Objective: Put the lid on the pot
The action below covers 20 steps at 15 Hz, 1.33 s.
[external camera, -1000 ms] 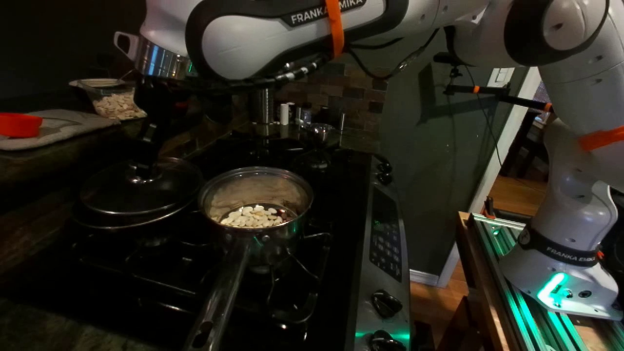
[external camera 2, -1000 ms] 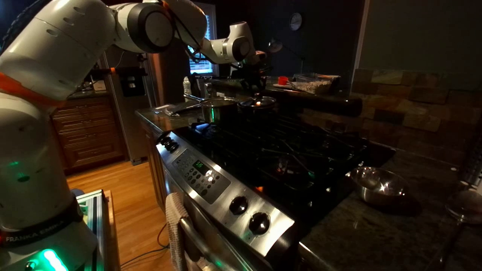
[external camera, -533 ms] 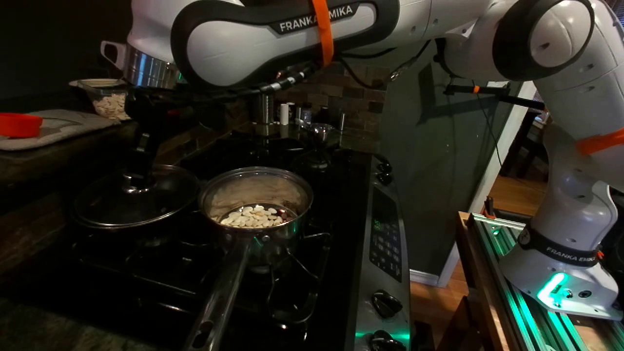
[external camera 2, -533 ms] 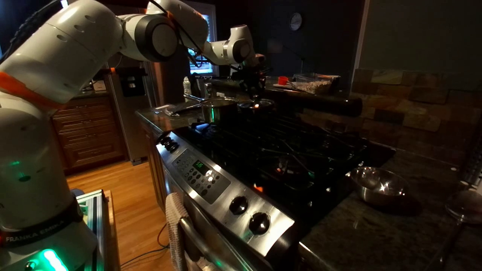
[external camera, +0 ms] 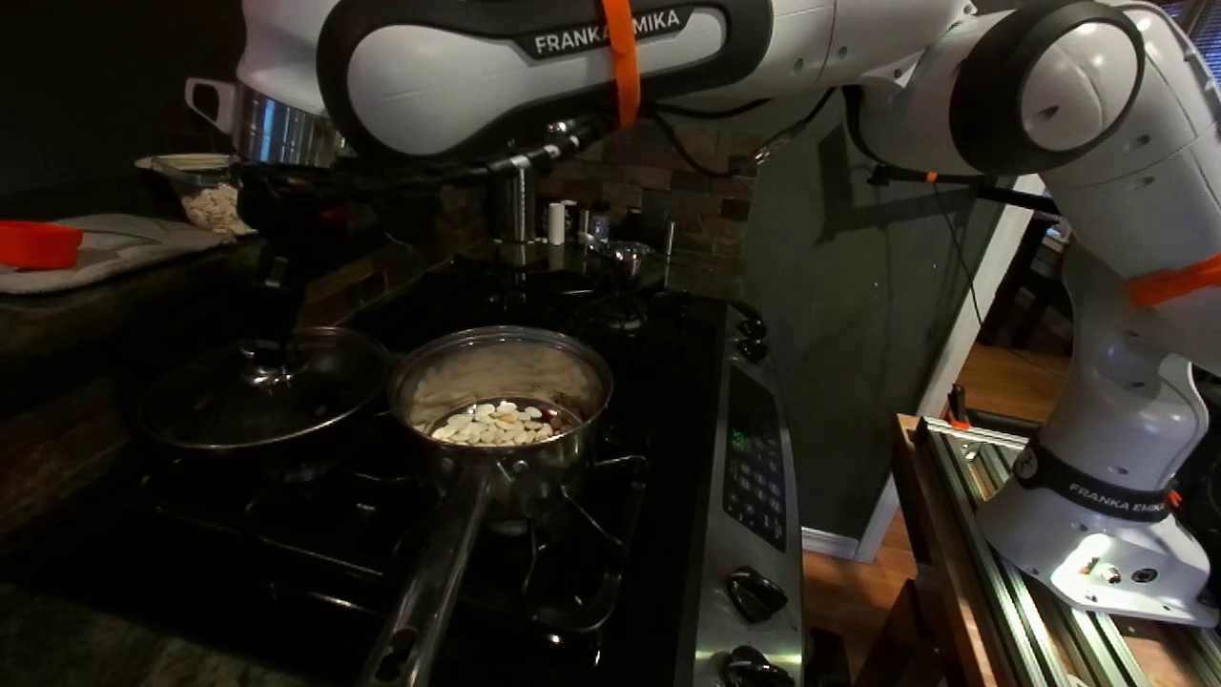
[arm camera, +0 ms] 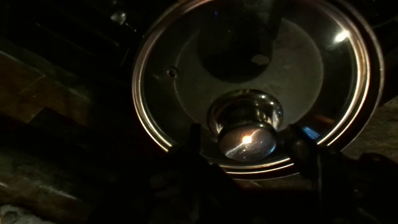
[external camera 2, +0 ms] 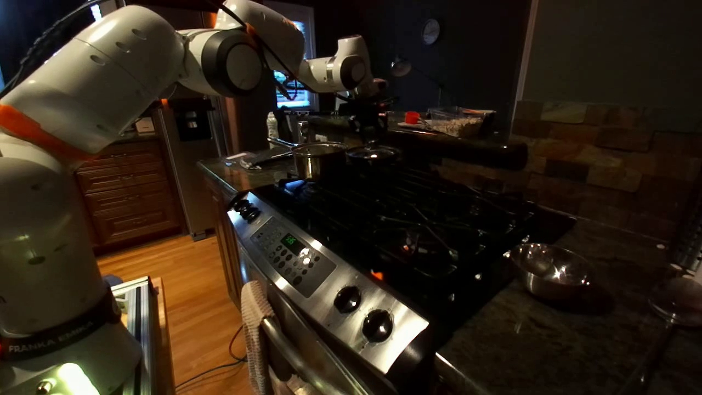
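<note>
The lid [external camera: 324, 382] is round glass with a metal rim and a shiny knob [external camera: 270, 363]. It lies flat on the pot at the stove's far corner, and also shows in an exterior view [external camera 2: 386, 153]. The pot is mostly hidden under the lid; its dark edge shows around the lid in the wrist view [arm camera: 376, 90]. My gripper [arm camera: 244, 133] is open, with one finger on each side of the knob [arm camera: 247, 144] and a gap on both sides. In an exterior view the gripper [external camera 2: 370, 133] is just above the knob.
A steel saucepan [external camera: 515, 367] with pale food stands close beside the pot, its long handle [external camera: 434, 582] pointing to the front. A raised ledge behind holds a red cup [external camera: 38, 245] and a clear container [external camera: 212, 205]. A steel bowl [external camera 2: 551, 280] stands on the counter.
The lid has come down from slightly raised above the pot to lying on it. My gripper has moved down with it, then opened and let go of the knob.
</note>
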Tool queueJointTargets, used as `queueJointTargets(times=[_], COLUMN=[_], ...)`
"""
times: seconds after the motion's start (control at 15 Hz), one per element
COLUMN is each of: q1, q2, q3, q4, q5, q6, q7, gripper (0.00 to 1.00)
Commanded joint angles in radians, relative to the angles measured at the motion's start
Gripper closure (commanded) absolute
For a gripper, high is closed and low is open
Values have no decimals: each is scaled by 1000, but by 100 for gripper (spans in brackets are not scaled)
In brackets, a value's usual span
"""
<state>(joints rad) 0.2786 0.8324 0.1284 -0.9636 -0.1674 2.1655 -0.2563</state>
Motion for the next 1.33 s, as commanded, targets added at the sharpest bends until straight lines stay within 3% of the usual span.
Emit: queueJointTargets(times=[0.0, 0.4, 0.6, 1.13, 1.2, 1.27], q1=[3, -37, -96, -213, -199, -194], q2=[16, -84, -189, -486, -377, -408], q3=[5, 0, 9, -15, -11, -28], q4=[70, 23, -92, -449, -293, -324], q5=[8, 43, 98, 191, 163, 174], q6=[-64, -227, -293, -242, -279, -283], q7=[-9, 60, 113, 294, 261, 266], gripper=[1, 0, 0, 0, 0, 0])
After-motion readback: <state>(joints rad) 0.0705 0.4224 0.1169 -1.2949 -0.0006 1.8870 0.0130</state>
